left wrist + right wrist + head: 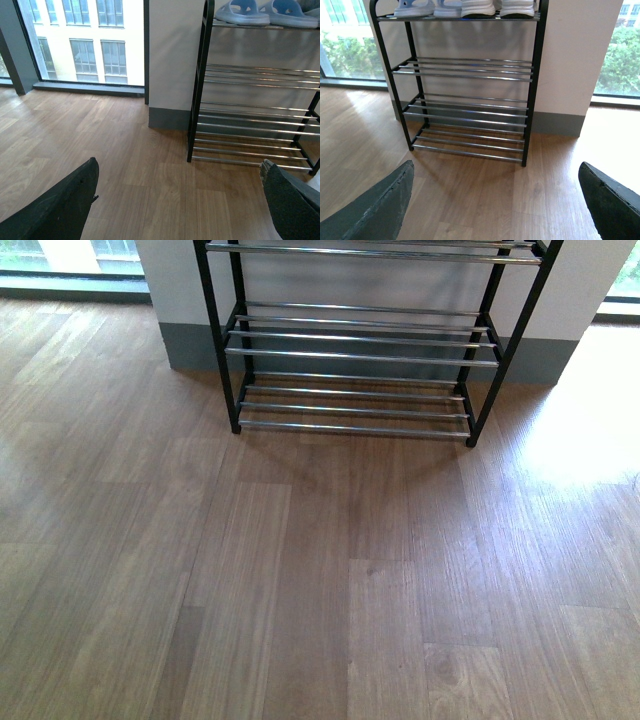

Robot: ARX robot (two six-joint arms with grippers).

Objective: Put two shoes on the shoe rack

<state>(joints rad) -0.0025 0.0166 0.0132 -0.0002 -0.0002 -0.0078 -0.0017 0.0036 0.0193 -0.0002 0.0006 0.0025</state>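
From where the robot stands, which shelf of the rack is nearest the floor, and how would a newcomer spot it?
Find the pale wall pillar between the windows; the black-framed shoe rack stands against it on the wooden floor. Its lowest shelf is the set of chrome bars just above the floorboards. Unlike the top shelf, which carries footwear, it is bare.

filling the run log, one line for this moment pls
left gripper open, empty | right gripper open, empty | shoe rack lower shelves bare | grey sneakers not seen

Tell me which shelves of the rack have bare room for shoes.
On the black-framed rack with chrome bars, the three lower shelves are bare from post to post. The top shelf is crowded: pale blue slippers beside white-soled shoes. Both pincers hang open over the wooden floor.
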